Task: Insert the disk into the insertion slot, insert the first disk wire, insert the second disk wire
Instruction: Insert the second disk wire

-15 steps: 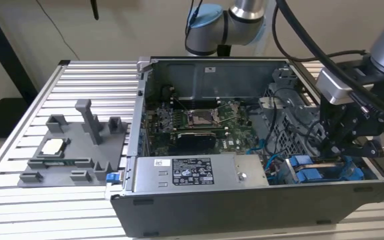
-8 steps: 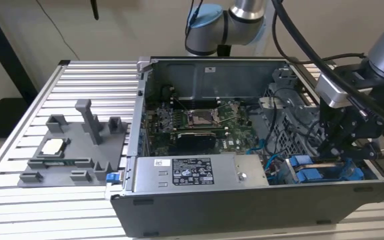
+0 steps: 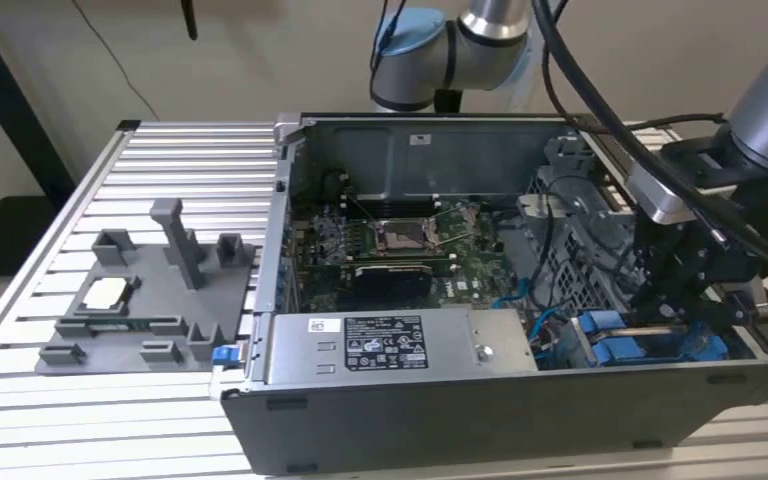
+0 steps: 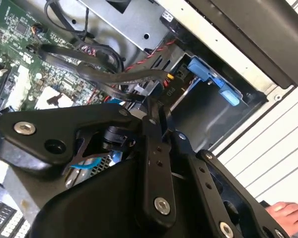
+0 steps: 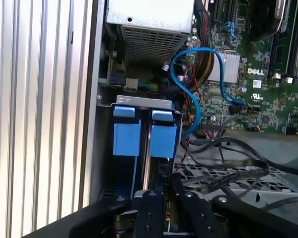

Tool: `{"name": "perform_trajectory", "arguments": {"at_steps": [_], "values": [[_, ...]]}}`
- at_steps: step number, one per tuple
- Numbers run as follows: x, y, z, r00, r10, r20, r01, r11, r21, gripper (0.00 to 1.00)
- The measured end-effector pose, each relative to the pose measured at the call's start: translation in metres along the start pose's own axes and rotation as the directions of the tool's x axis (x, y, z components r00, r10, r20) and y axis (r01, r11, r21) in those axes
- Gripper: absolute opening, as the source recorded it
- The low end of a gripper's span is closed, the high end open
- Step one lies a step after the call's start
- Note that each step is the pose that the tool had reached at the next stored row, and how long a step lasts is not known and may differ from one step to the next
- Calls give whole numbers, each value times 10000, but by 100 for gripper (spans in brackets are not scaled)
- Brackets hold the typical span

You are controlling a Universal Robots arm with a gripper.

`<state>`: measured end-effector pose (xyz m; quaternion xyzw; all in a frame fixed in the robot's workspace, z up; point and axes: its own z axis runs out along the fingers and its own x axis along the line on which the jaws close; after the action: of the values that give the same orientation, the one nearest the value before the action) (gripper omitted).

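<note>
The gripper point(image 3: 684, 315) is low inside the computer case point(image 3: 491, 420), right at the blue disk point(image 5: 161, 139) (already in its slot point(image 5: 144, 102)); its fingers are nearly closed.

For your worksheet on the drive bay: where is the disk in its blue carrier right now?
The disk sits in the insertion slot at the exterior view's lower right corner of the computer case, beside the power-supply box, directly below the gripper.

Grey fixture tray point(image 3: 117, 330) sits on the slatted table point(image 3: 37, 420), at the exterior view's left; silver power supply point(image 3: 398, 345) along the case's near wall, green motherboard point(image 3: 398, 240) behind it.
</note>
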<state>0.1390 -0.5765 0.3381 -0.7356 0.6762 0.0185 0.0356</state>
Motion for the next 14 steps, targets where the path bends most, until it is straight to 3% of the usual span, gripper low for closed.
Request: {"name": "perform_trajectory", "arguments": {"at_steps": [1,12,14], "values": [[-4,-1,-50,10000,0,-10,0,10000,-2,24],[-42,-15,-557,10000,1,-23,-1,10000,-3,24],[-46,-16,-607,10000,1,-12,-1,10000,-2,24]]}}
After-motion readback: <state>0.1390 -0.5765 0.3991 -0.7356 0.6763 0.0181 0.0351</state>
